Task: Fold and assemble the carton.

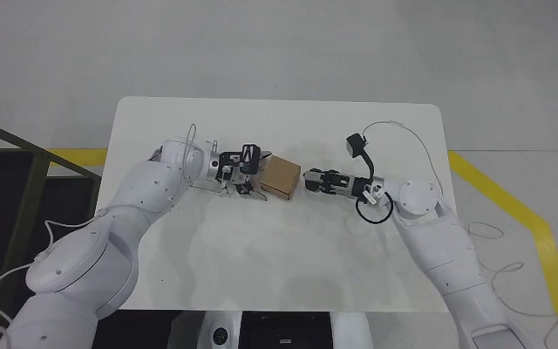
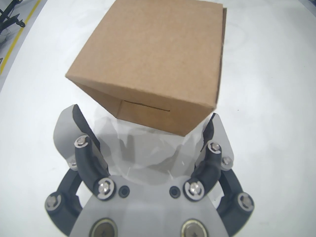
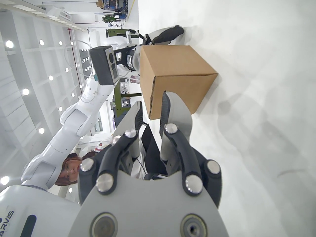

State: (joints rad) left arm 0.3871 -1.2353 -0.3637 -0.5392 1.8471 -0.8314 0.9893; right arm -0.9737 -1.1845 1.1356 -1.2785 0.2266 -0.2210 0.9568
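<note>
A closed brown carton (image 1: 281, 177) stands in the middle of the white table (image 1: 261, 262). My left gripper (image 1: 253, 186) is at its left side, open wide. In the left wrist view the carton (image 2: 153, 57) looms just past the gripper (image 2: 143, 118), its lower edge with a tuck slot between the spread fingertips. My right gripper (image 1: 307, 180) is just off the opposite side. In the right wrist view its fingers (image 3: 151, 99) stand a narrow gap apart with nothing between them, close to the carton's (image 3: 172, 75) near corner. The left gripper (image 3: 165, 35) shows behind the carton.
A loose cable (image 1: 410, 140) runs over the table's back right part. Bare tabletop lies in front of and behind the carton. A yellow floor line (image 1: 497, 188) passes to the table's right.
</note>
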